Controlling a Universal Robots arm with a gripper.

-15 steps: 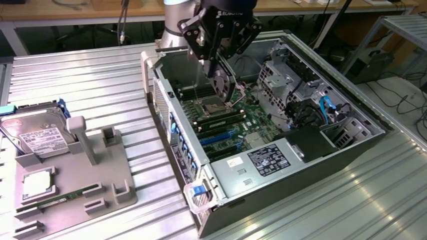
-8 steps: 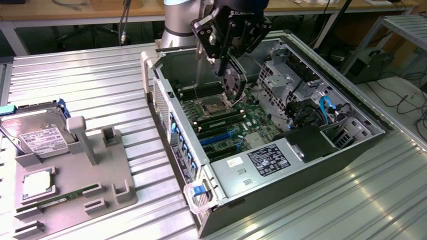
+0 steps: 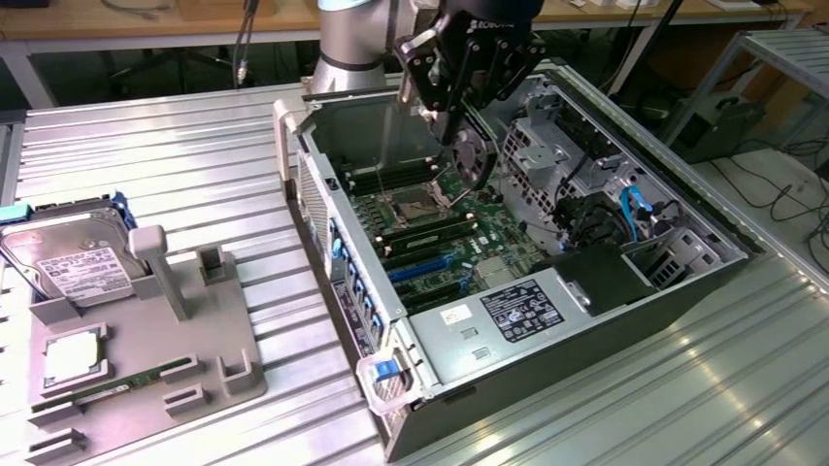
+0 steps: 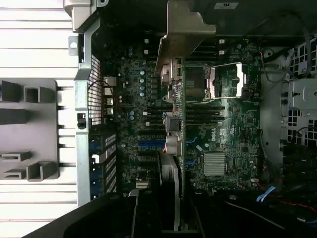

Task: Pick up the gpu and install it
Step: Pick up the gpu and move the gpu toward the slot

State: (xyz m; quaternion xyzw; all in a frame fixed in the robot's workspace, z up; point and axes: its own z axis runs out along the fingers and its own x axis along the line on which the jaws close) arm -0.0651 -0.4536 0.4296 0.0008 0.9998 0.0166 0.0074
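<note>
My gripper (image 3: 456, 109) hangs over the open computer case (image 3: 340, 282), shut on the gpu (image 3: 469, 160). The gpu is a dark card held upright, edge down, above the motherboard (image 3: 428, 228) near the processor socket. In the wrist view the gpu (image 4: 176, 129) runs edge-on down the middle, and its pale metal bracket (image 4: 182, 34) is at the far end. My gripper (image 4: 173, 203) clamps it from both sides. The blue expansion slots (image 4: 148, 144) lie beside the card, nearer the case's rear wall. The card hovers clear of the board.
A grey fixture tray (image 3: 194, 379) lies on the ribbed metal table at the exterior view's left. It carries a hard drive (image 3: 72, 262), a processor (image 3: 72, 354) and a memory stick (image 3: 123, 379). The power supply (image 3: 518, 311) and drive cages (image 3: 583, 165) crowd the case.
</note>
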